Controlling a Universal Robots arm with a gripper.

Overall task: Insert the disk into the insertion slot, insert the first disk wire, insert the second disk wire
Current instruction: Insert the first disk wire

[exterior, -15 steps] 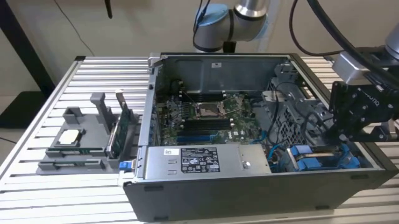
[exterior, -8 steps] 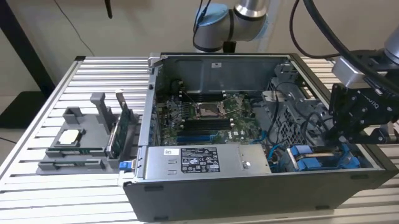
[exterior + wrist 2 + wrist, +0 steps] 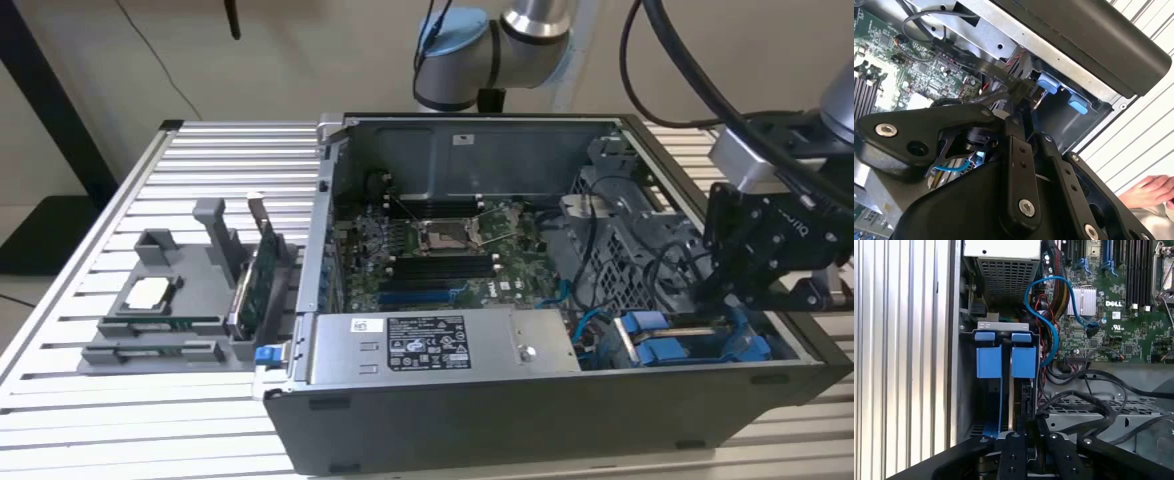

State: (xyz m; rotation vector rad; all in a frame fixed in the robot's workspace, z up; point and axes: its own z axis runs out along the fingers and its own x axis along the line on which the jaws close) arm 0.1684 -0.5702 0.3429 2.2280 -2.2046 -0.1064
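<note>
Gripper state: in both wrist views the fingers of the gripper (image 3: pixel 1029 427) are seen drawn nearly together with a small gap between them; whether anything is pinched cannot be told.
Gripper place: it is held over the corner of the computer case (image 3: pixel 534 425) formed by the near wall and the wall at the exterior view's right, low among the drive fittings.
Disk: the disk (image 3: pixel 1023 362) is stood on edge inside the insertion slot (image 3: pixel 968 390), and only its blue carrier end and narrow edge are shown.
Neighbour: a second blue carrier (image 3: pixel 989 360) is set just beside it in the same bay.
Key relation: the disk's long axis is laid along the near wall, from the gripper towards the power-supply box (image 3: pixel 427 345). The fingertips are lined up on that axis at the disk's nearer end, touching it or just above it.
Wires: a blue cable (image 3: pixel 1054 305) is looped beside the slot. Its seating in the disk cannot be told.
</note>
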